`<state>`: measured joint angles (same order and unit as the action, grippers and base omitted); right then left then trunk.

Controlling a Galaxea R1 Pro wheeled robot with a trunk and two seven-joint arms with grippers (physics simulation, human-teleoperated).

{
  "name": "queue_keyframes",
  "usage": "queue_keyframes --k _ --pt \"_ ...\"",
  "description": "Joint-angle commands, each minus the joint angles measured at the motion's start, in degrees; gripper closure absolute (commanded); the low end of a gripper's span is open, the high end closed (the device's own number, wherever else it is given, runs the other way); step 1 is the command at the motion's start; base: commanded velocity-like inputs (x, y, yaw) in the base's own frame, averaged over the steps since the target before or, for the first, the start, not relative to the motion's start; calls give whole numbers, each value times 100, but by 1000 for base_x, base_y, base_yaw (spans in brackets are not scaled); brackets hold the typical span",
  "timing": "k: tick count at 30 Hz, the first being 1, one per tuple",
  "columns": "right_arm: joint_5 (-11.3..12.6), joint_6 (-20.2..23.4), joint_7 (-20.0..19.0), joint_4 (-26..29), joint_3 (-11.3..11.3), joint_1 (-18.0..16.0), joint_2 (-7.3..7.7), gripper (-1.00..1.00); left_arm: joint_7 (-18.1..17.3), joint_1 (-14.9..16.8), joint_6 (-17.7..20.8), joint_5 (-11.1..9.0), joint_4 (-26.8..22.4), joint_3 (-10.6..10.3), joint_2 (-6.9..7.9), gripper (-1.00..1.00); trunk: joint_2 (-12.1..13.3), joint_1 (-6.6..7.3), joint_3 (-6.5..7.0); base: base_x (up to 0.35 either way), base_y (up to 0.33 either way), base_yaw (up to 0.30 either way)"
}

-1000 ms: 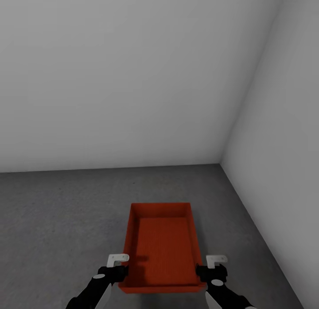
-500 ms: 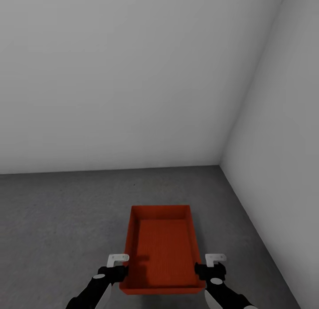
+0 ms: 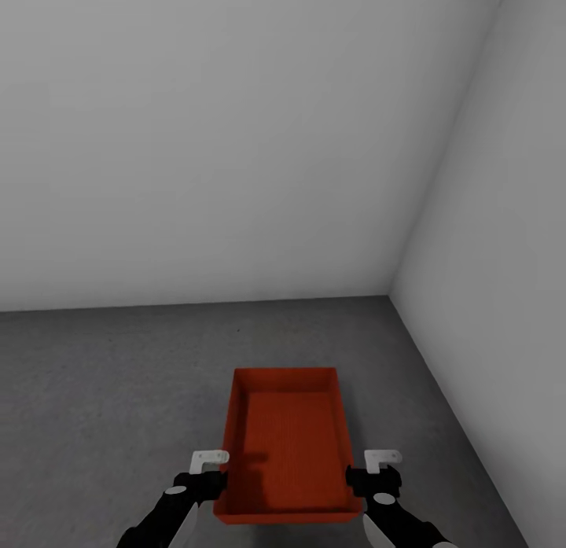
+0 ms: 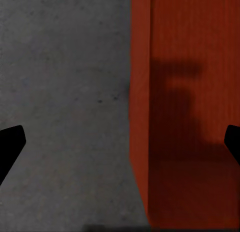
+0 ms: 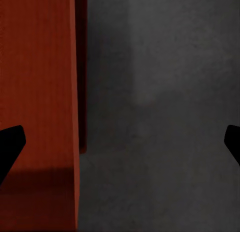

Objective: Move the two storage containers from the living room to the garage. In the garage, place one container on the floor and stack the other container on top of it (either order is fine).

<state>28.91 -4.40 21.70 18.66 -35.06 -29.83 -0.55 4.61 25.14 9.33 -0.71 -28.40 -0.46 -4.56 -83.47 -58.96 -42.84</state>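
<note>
One orange-red storage container [image 3: 287,446] rests on the dark grey garage floor [image 3: 102,391], its long side pointing away from me. My left gripper [image 3: 214,483] is at its near left corner and my right gripper [image 3: 360,482] at its near right corner. In the left wrist view the left gripper [image 4: 120,147] is open, its black fingertips [image 4: 10,147] wide apart astride the container's side wall [image 4: 140,117]. The right gripper [image 5: 120,147] is open too, straddling the other side wall [image 5: 75,92]. Neither pair of fingers touches the wall.
A plain white wall [image 3: 236,139] stands ahead and another white wall [image 3: 503,296] closes the right side; they meet in a corner just beyond the container. Bare concrete stretches to the left of the container.
The whole scene, container and floor edge alike, has slid slightly down in the head view, so the camera moved. Both grippers keep their places in the picture.
</note>
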Motion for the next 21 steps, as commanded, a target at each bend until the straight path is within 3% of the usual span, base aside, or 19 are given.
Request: queue_keyframes --k 1,21 --pt "62 -33 27 -3 -45 -5 2 -100 22 0 34 -8 -13 -5 -1 -100 39 23 14 0 0 0" --pt "62 -94 186 -3 -48 -5 -6 -100 22 0 33 -8 -15 -9 -1 -100 841 462 389 0 0 0"
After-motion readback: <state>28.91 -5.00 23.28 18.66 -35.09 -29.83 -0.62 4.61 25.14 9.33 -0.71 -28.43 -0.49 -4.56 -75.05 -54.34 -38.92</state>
